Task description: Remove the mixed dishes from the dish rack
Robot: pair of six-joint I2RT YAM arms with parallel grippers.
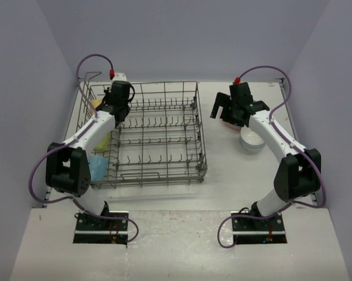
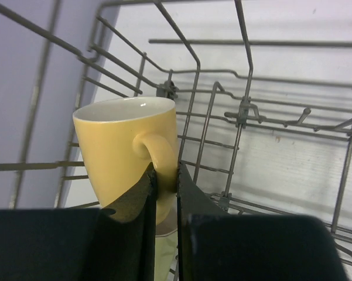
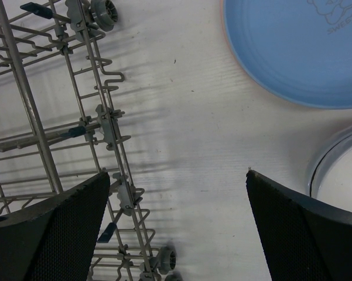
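Note:
The grey wire dish rack [image 1: 158,137] stands left of centre. My left gripper [image 1: 118,100] is at its far-left corner, shut on the handle of the yellow mug [image 1: 95,106]. In the left wrist view the fingers [image 2: 190,193] pinch the handle of the mug [image 2: 120,146], which stays upright among the rack wires [image 2: 240,111]. My right gripper [image 1: 222,108] is open and empty over the table just right of the rack. Its wrist view shows the blue plate [image 3: 298,47], a white bowl [image 3: 342,187] and the rack's side [image 3: 99,123]. The stacked white bowls [image 1: 252,141] sit by the right arm.
A light-blue mug [image 1: 98,167] and a pale yellow-green item [image 1: 103,140] lie along the rack's left side under my left arm. A reddish plate edge [image 1: 229,124] shows under the right gripper. Walls close in on the table at left, right and back.

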